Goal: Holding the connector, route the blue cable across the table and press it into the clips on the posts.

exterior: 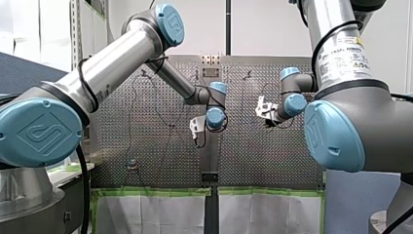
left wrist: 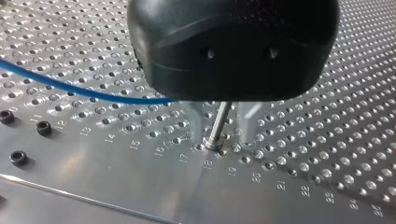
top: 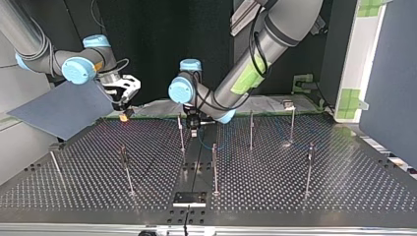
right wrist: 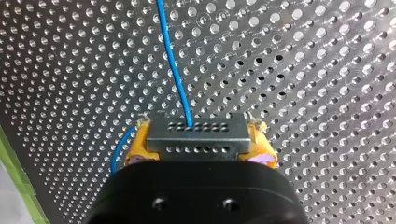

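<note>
Clamping connector [right wrist: 197,135] in right hand [right wrist: 198,142]; blue cable [right wrist: 173,60] leading straight ahead.

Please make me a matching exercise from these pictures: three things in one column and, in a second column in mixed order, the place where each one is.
Things:
1. grey perforated metal connector
2. thin upright metal post
3. thin blue cable

Places:
A. between the metal fingers of my left gripper
B. running from the connector's holes away over the perforated table
C. clamped between the yellow pads of my right gripper

Pairs: 1-C; 2-A; 3-B.
</note>
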You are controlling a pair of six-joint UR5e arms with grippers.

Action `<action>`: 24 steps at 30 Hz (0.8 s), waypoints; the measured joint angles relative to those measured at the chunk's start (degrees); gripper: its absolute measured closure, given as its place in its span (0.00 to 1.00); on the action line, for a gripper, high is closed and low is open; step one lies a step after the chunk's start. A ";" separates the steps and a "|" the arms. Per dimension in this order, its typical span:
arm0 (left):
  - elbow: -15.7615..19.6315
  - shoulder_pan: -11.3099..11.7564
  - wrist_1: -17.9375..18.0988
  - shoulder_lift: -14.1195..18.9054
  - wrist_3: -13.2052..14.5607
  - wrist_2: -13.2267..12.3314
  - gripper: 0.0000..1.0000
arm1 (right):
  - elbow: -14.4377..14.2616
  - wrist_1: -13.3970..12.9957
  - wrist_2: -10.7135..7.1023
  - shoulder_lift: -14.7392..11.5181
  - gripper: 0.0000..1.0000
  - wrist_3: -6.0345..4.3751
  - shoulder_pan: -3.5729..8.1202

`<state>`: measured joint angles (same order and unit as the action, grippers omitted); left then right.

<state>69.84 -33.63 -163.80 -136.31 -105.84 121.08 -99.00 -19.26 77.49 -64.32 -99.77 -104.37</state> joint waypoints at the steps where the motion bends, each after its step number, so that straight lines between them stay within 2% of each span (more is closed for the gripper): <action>1: 0.09 -0.06 -0.23 0.05 0.19 0.38 0.22 | 0.00 0.00 -0.05 0.00 1.00 0.00 0.00; 6: 0.83 -0.28 -1.85 0.25 0.59 2.69 0.19 | 0.00 0.08 -0.20 -0.02 1.00 0.00 0.04; 7: 1.03 -0.29 -2.16 0.35 0.61 3.07 0.14 | -0.01 0.10 -0.30 -0.03 1.00 0.02 0.03; 11: 1.95 -0.30 -4.02 0.99 0.45 4.77 0.14 | -0.01 0.18 -0.58 -0.03 1.00 0.01 0.01; 15: 2.56 -0.32 -5.51 1.55 0.41 4.39 0.11 | -0.02 0.23 -0.70 -0.01 1.00 0.01 -0.06; 16: 2.64 -0.32 -5.65 1.63 0.49 4.07 0.00 | -0.02 0.24 -0.75 -0.02 1.00 0.00 -0.07; 20: 2.95 -0.32 -6.02 1.98 1.73 2.69 0.00 | -0.02 0.25 -0.82 -0.05 1.00 0.00 -0.08; 24: 3.77 -0.54 -6.22 2.63 2.15 3.32 0.00 | -0.02 0.31 -0.86 -0.05 1.00 0.00 -0.08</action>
<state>73.60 -34.17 -170.02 -133.68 -103.69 124.40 -99.02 -18.95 76.63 -64.37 -99.78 -104.46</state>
